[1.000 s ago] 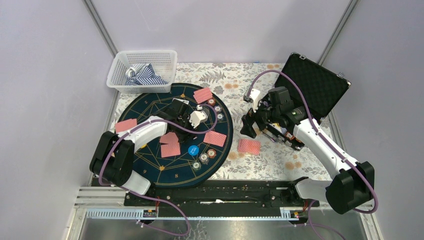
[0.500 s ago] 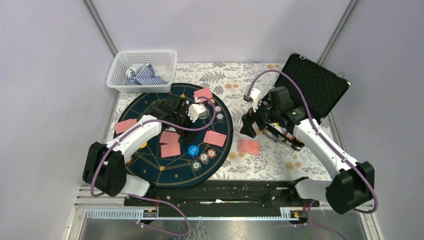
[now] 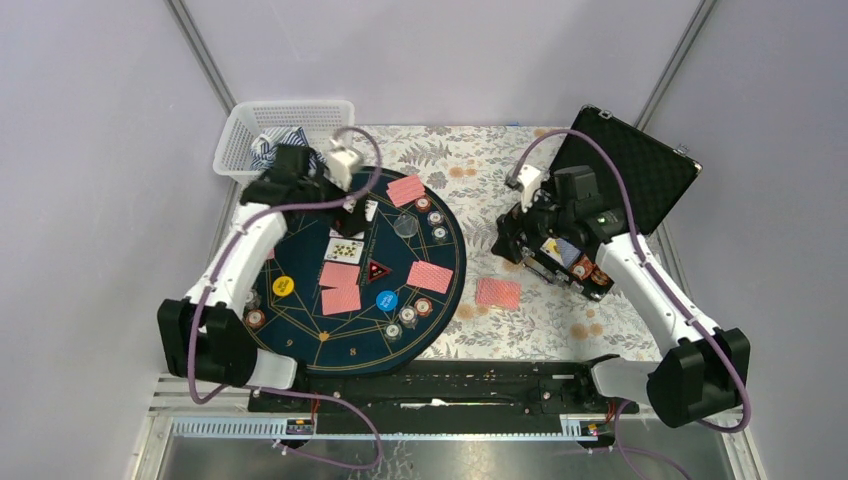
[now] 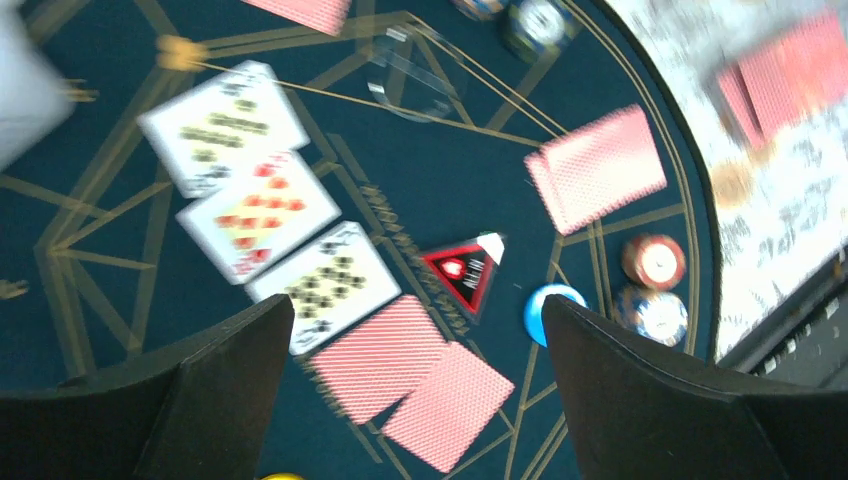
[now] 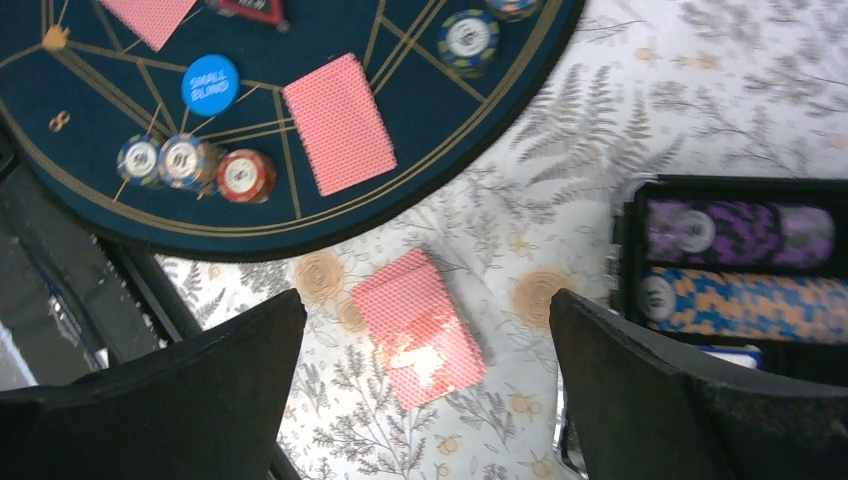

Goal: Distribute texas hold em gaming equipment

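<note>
Overhead, left hand (image 4: 415, 320) gapes empty above face-up cards (image 4: 260, 215) — right hand (image 5: 425, 310), likewise spread, near the deck (image 5: 418, 328) beside the case (image 3: 630, 170).

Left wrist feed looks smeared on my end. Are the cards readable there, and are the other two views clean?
Left wrist view: motion-blurred throughout; the three face-up white playing cards show red and black pips, but ranks are unreadable. Right wrist view: motion-blurred toward the right side; the SMALL BLIND print on the round blue plastic disc reads clearly. Top external view: evenly lit and in focus.
</note>
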### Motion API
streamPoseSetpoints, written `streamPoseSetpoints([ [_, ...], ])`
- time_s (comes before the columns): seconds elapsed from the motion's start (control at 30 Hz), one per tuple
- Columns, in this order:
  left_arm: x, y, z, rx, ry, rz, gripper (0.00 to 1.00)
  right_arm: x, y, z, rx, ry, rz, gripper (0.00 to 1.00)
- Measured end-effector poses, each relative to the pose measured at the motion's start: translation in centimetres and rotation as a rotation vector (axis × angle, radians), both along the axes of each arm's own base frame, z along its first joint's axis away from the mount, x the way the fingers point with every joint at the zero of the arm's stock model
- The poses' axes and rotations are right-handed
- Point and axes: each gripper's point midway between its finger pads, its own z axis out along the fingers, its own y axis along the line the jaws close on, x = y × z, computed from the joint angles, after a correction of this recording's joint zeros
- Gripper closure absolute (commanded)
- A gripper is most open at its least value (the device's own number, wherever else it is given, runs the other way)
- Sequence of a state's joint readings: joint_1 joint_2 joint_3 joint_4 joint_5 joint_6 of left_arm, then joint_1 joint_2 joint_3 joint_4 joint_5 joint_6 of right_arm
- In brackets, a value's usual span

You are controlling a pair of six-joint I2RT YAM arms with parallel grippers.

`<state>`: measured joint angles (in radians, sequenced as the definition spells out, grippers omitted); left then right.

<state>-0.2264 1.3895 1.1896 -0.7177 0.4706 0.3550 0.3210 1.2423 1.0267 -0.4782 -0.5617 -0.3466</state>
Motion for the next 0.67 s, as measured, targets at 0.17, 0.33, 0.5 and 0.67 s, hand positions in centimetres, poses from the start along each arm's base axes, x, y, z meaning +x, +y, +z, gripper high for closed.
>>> streamPoseSetpoints([
  [0.17, 5.3, 7.6, 6.0, -0.085, -0.094, 0.232, 0.01, 3.0, -3.6, 2.6, 0.046, -0.037, -0.139, 0.00],
  [0.33, 7.0, 16.4, 5.9, -0.118, -0.074, 0.464, 0.01, 6.1, -9.8, 4.4, 0.116, -0.048, -0.344, 0.00],
  [0.5, 5.7, 22.5, 3.2, -0.153, -0.006, 0.634, 0.01, 7.4, -14.9, 2.7, 0.148, 0.014, -0.513, 0.00],
  [0.67, 3.7, 24.1, -0.9, -0.156, 0.071, 0.708, 0.01, 6.9, -16.8, 0.6, 0.162, 0.070, -0.591, 0.00],
])
